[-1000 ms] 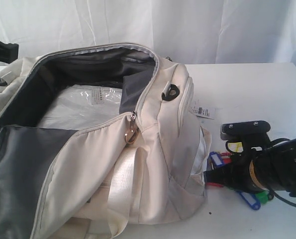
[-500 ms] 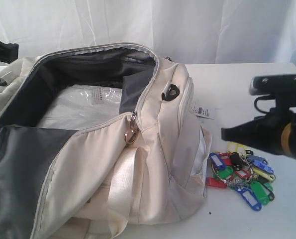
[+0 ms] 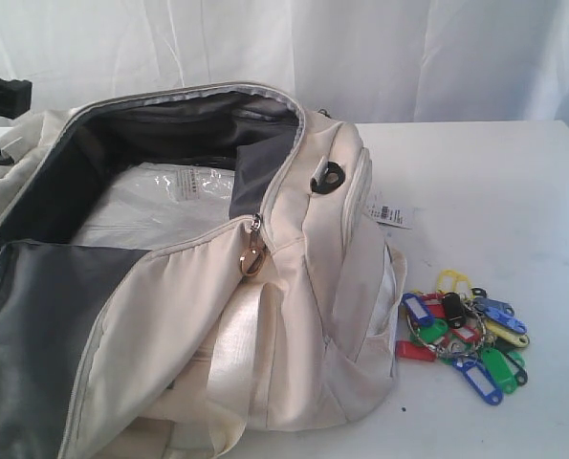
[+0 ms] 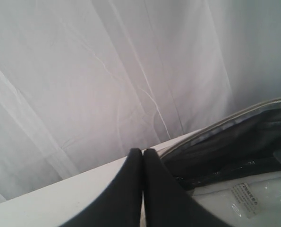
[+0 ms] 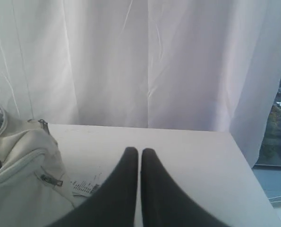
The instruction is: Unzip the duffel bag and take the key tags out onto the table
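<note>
Left jaws pressed together, hanging over the open rim of the duffel bag [image 3: 294, 316], facing the curtain [image 4: 107, 71]. Right jaws pressed together too, above the table [image 3: 494, 182] near the bag's paper label [image 3: 387, 213]. Bag is unzipped, dark lining showing, clear-wrapped packet [image 3: 150, 206] inside. Bunch of key tags [image 3: 464, 335] lies on the table just beside the bag.

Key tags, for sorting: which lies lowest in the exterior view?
The blue key tag at the bunch's bottom edge, just left of a green one; all others lie higher.
</note>
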Motion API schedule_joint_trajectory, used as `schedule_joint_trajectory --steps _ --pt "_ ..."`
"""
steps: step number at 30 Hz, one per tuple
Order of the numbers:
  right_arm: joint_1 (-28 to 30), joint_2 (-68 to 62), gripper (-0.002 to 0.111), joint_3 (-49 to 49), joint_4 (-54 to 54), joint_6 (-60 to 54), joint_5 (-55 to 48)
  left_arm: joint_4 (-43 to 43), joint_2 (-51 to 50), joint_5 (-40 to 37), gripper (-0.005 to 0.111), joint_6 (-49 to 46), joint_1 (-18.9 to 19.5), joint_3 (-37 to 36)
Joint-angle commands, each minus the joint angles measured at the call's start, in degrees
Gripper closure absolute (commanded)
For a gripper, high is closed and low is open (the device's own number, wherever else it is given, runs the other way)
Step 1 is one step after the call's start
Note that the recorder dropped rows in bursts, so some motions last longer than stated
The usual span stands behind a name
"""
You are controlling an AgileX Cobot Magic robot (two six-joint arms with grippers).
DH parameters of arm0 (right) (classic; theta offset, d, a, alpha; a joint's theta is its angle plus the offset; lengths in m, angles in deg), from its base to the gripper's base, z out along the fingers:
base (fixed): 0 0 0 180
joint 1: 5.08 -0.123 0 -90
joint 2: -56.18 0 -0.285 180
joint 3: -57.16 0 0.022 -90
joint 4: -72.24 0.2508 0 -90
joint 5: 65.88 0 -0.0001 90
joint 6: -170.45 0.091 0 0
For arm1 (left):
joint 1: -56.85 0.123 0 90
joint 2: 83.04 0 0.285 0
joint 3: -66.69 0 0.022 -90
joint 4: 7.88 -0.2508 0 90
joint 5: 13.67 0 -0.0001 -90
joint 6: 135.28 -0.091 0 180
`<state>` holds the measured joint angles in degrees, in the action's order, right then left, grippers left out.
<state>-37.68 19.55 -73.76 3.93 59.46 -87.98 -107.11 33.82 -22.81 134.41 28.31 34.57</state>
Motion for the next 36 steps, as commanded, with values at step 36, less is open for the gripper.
schedule_joint_trajectory --steps 36 --pt "0.1 28.8 0.105 6.3 43.9 -53.6 -4.4 32.0 42.8 -16.2 0.106 -20.0 -0.1 -30.5"
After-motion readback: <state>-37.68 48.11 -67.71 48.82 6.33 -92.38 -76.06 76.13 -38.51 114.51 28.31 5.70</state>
